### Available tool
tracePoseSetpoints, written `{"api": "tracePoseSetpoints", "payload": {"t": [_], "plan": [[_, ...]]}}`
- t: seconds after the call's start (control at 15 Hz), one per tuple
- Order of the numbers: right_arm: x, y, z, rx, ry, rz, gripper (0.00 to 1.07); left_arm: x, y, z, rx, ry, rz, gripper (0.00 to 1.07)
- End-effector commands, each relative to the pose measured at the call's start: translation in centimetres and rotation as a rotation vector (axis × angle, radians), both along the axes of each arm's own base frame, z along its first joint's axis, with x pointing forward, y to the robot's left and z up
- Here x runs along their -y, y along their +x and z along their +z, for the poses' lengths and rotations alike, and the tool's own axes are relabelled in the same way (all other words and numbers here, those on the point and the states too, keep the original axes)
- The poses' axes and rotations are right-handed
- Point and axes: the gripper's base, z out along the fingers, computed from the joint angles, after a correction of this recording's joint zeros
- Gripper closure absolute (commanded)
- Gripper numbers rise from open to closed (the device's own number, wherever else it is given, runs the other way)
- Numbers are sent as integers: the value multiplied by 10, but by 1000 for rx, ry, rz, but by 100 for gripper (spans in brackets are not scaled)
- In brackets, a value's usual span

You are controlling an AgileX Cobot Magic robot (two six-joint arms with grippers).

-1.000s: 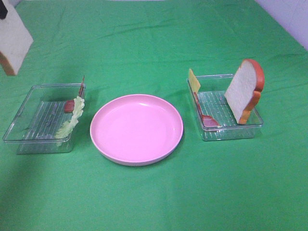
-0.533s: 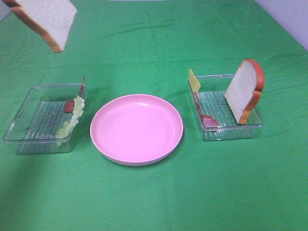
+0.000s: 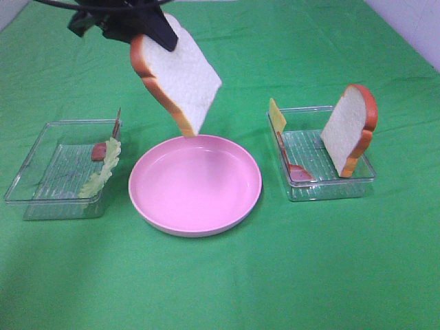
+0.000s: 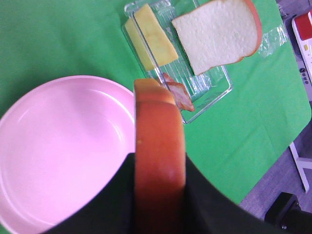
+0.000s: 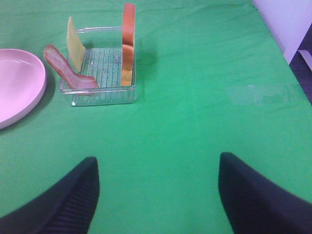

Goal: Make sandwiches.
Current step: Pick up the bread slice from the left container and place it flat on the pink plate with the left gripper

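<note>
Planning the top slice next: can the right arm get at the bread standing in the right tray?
Probably yes. The right claw is open and empty, only green cloth shows between it and the tray, and the bread stands upright, apart from the cheese and bacon.

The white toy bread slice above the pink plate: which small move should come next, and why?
The white toy bread slice with orange-brown crust hangs tilted over the far rim of the round pink plate, clamped in the left fingers; the plate is bare. So probably lower it toward the plate's middle, tilting it flat.
</note>
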Motion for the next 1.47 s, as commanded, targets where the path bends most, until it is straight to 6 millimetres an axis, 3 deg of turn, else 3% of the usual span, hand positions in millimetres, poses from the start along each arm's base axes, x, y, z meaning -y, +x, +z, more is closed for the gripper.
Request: {"api": "tracePoseSetpoints", "payload": {"t": [0.07,0.27,0.73,1.0,1.2,1.47], "plan": [[0,-1,1,19,0,-10,41,27,4,-36,-67,-5,-27,107],[0,-1,1,19,0,-10,41,46,9,-75,-132,3,-34,107],[0,-1,1,19,0,-10,41,57,15,-121,-228,31,12,107],[0,-1,1,19,0,-10,41,56,11,-114,-228,36,-14,107],[0,-1,1,19,0,-10,41,47,6,-98,-205,118,-25,107],[0,-1,1,19,0,-10,41,48,2,-102,-242,169,-21,107]]}}
